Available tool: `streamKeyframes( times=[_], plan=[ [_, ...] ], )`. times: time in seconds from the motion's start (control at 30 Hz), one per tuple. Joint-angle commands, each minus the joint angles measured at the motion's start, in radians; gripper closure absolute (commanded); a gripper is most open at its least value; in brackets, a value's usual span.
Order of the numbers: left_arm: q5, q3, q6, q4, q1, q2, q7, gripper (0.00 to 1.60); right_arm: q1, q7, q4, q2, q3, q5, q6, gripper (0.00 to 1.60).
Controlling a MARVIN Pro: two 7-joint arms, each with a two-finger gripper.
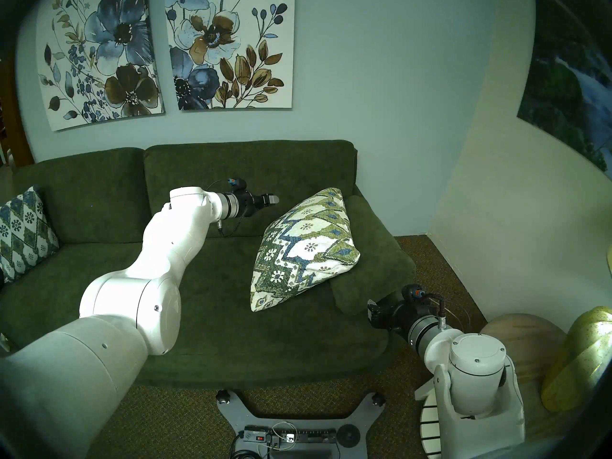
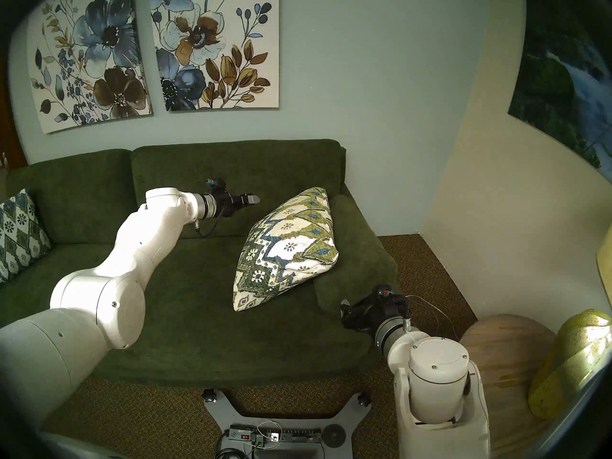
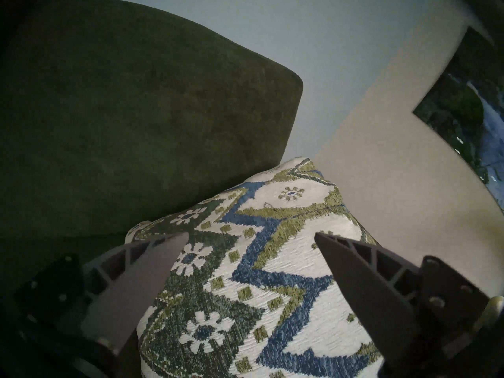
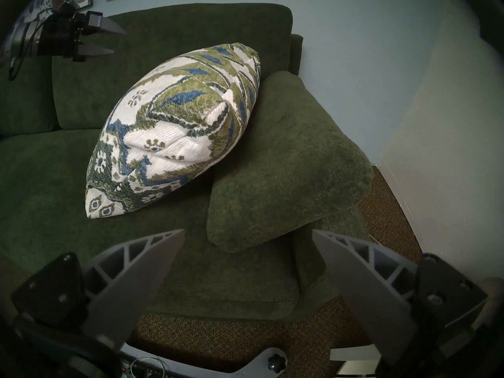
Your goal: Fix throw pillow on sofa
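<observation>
A: Two grippers, both with jaws spread wide and empty. Where is the throw pillow (image 1: pixel 306 249)?

B: At the right end of the sofa (image 1: pixel 212 322) seat, leaning tilted on the plain green cushion (image 1: pixel 374 266) beside the arm, one corner low toward the seat front.

A: And the left gripper (image 1: pixel 273 200)?

B: It hangs above the seat near the back cushion, just left of the pillow's top corner, not touching. The right gripper (image 1: pixel 372 311) waits off the front right corner.

A: Which step is this?

B: I judge either a release or an approach. A next grasp needs the fingers (image 3: pixel 354 263) around the plump edge.
</observation>
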Motion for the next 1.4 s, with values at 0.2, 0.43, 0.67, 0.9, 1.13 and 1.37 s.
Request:
streamKeyframes(
  times=[0.2, 0.43, 0.67, 0.9, 1.13, 1.37],
  plan=[
    [-0.007, 0.022, -0.064, -0.123, 0.101, 0.108, -0.198, 0.0, 0.006, 0.001, -0.011, -0.001, 0.0, -0.001, -0.003, 0.0],
    [-0.006, 0.012, -0.118, -0.188, 0.169, 0.21, -0.313, 0.0, 0.007, 0.002, -0.011, -0.003, 0.0, -0.003, -0.003, 0.0],
    [-0.015, 0.005, -0.186, -0.261, 0.266, 0.277, -0.429, 0.0, 0.007, 0.004, -0.013, -0.004, 0.0, -0.004, -0.004, 0.0],
    [-0.041, -0.003, -0.285, -0.37, 0.36, 0.338, -0.552, 0.0, 0.043, 0.019, -0.021, -0.006, -0.01, 0.006, -0.01, 0.0],
    [-0.08, -0.021, -0.392, -0.479, 0.455, 0.389, -0.678, 0.0, 0.126, 0.046, -0.017, -0.01, -0.023, 0.028, -0.005, 0.0],
    [-0.128, -0.05, -0.488, -0.565, 0.539, 0.424, -0.764, 0.0, 0.204, 0.075, 0.048, -0.017, -0.049, 0.07, -0.01, 0.0]
  ],
)
